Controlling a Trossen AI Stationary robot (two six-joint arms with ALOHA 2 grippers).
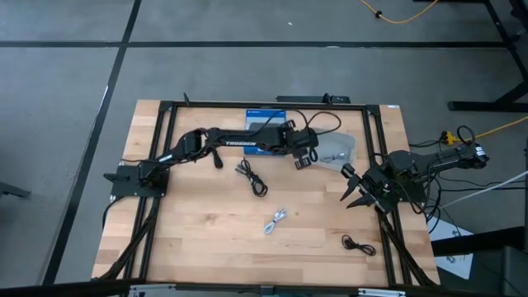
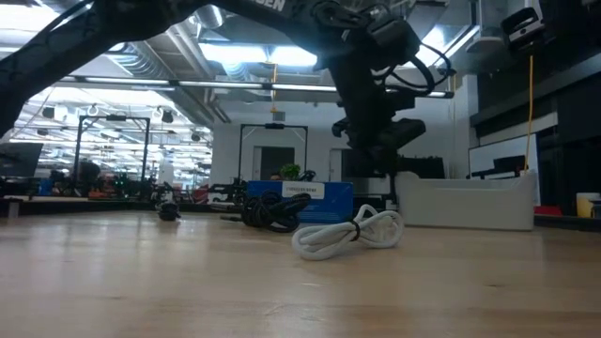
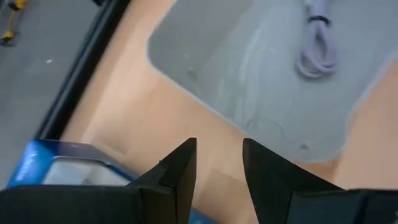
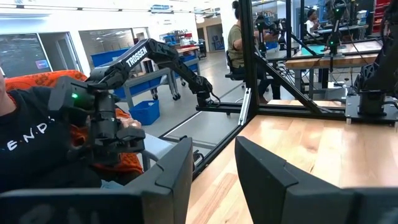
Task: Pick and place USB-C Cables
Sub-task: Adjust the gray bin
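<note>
My left gripper [image 1: 304, 159] [image 3: 219, 163] hangs open and holds nothing, above bare wood between the blue box [image 1: 262, 132] [image 3: 46, 167] and a grey tray [image 1: 345, 147] [image 3: 249, 68]. A pale coiled cable [image 3: 317, 53] lies inside that tray. On the table lie a black cable coil [image 1: 252, 178] [image 2: 272, 211], a white cable coil [image 1: 276, 221] [image 2: 347, 233] and another black coil [image 1: 358, 244]. My right gripper [image 1: 355, 195] [image 4: 212, 163] waits open at the table's right edge and touches nothing.
A black metal frame [image 1: 165, 124] runs around the table's edges. The left arm's long link [image 1: 239, 140] stretches over the blue box. In the right wrist view a person [image 4: 37, 143] sits close beyond the table, holding a handle device [image 4: 102, 124].
</note>
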